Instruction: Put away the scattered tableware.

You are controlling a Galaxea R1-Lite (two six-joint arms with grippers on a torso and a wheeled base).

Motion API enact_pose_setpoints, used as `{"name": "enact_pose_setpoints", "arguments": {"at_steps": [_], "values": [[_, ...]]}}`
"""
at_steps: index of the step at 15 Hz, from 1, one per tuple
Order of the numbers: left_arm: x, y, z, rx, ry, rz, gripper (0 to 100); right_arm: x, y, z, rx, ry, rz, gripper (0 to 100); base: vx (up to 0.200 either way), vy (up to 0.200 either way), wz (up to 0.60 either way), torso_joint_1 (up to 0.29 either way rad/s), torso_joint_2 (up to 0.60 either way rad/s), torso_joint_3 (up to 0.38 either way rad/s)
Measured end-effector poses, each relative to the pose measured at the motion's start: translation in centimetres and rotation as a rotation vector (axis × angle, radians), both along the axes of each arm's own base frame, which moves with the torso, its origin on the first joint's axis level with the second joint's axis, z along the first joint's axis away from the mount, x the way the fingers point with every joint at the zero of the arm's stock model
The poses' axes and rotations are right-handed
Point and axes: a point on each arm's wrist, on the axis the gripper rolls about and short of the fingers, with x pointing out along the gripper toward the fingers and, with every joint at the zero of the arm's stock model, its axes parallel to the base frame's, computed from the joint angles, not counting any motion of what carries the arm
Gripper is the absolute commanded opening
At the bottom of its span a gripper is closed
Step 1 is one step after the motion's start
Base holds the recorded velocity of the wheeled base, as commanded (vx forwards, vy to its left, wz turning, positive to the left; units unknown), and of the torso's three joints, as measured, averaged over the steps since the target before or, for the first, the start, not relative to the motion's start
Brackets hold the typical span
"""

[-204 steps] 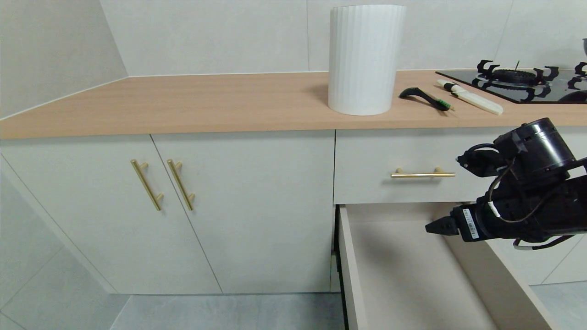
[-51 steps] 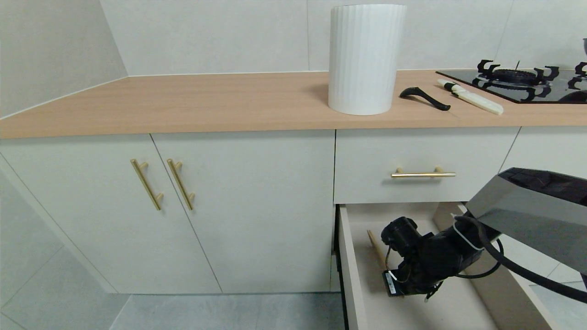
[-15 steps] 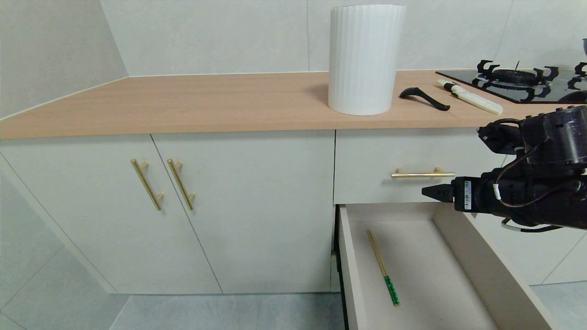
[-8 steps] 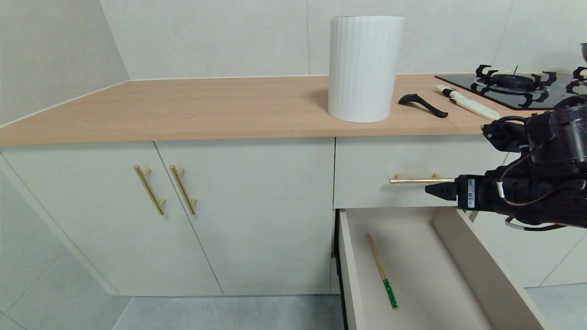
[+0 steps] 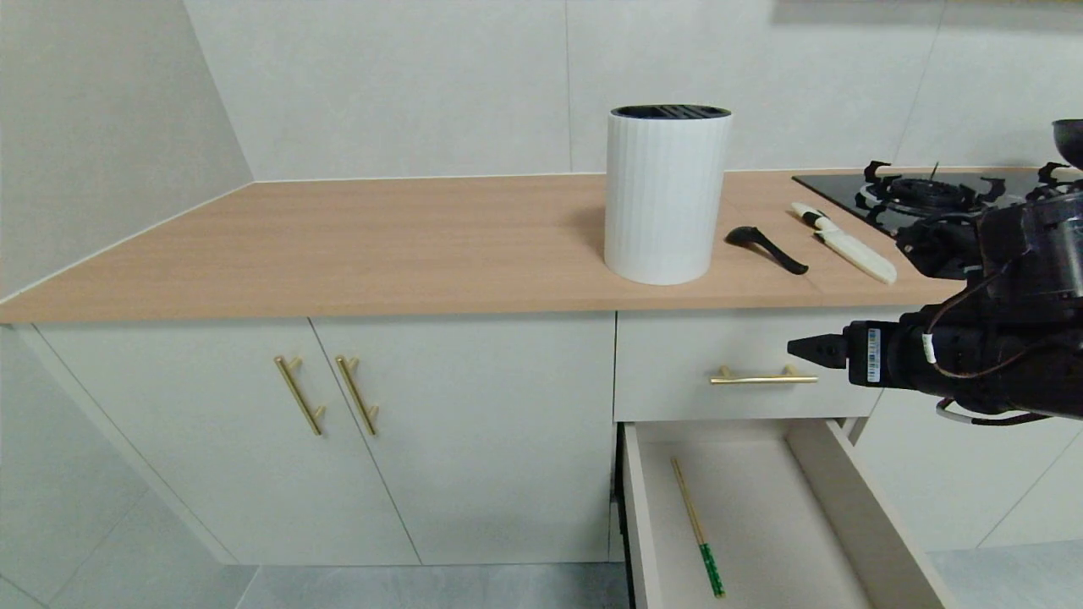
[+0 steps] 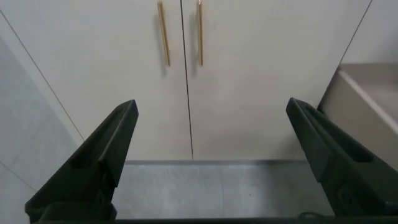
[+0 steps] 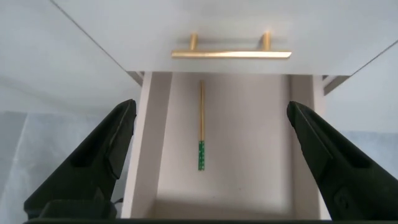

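So my right claw (image 5: 797, 349) is hanging in front of the closed upper drawer (image 5: 677, 364), just above the pulled-out lower drawer (image 5: 645, 516). Its fingers are sitting wide apart with nothing between them. The chopsticks (image 5: 697, 539) are lying flat on the lower drawer's floor, closer to its left wall, with the green ends pointing my way. Up on the table (image 5: 381, 245), a black-handled utensil (image 5: 766, 248) and a white knife (image 5: 843, 242) are lying near each other but not touching, between the white ribbed holder (image 5: 667, 194) and the stove (image 5: 914, 193) — the utensil is sitting nearer the holder. My left claw (image 6: 211, 104) is hovering low in front of the double cabinet doors (image 6: 249, 81), fingers spread too, gripping nothing.
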Motion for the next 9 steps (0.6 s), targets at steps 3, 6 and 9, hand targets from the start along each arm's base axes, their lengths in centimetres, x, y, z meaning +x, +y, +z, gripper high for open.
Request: {"name": "enact_pose_setpoints", "arguments": {"at_steps": [3, 6, 9], "values": [[0.00, 0.00, 0.00, 0.000, 0.000, 0.000, 100, 0.02, -0.01, -0.05, -0.001, 0.002, 0.000, 100, 0.000, 0.000, 0.00, 0.188, -0.47, -0.289], [0.00, 0.00, 0.00, 0.000, 0.000, 0.000, 100, 0.03, 0.02, -0.09, -0.001, 0.003, 0.000, 100, 0.000, 0.000, 0.00, 0.199, -0.48, -0.290], [0.00, 0.00, 0.00, -0.001, 0.000, 0.000, 100, 0.04, 0.02, -0.24, -0.004, 0.009, 0.000, 100, 0.000, 0.000, 0.00, 0.217, -0.50, -0.289]]}}
